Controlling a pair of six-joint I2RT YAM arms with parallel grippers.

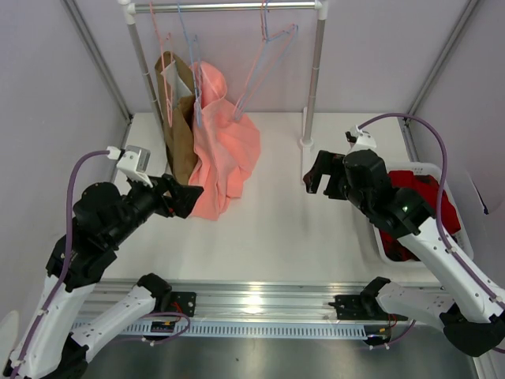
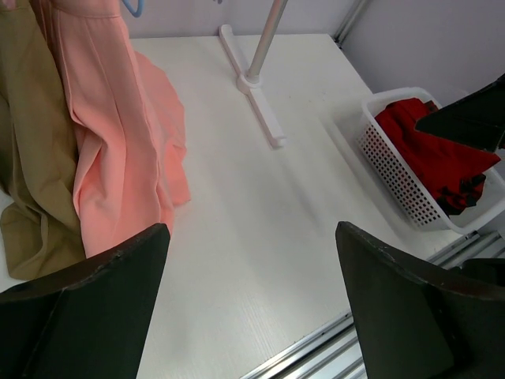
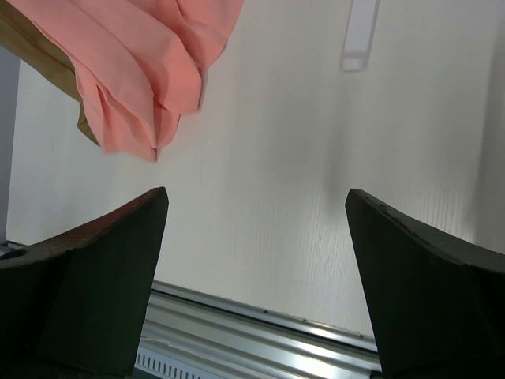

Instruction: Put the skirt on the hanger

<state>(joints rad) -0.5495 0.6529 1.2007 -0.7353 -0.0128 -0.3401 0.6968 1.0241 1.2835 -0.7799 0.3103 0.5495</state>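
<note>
Skirt (image 1: 426, 185) lies heaped in the white basket (image 2: 387, 170) at the tabletop's right edge, behind and to the right of the right pincer (image 1: 319, 180). That pincer is much nearer than the left pincer (image 1: 180, 197). Both stand wide apart, empty.

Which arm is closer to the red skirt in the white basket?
Right. The right gripper hovers beside the basket holding the skirt; the left gripper is far off, by the salmon-pink garment.
</note>
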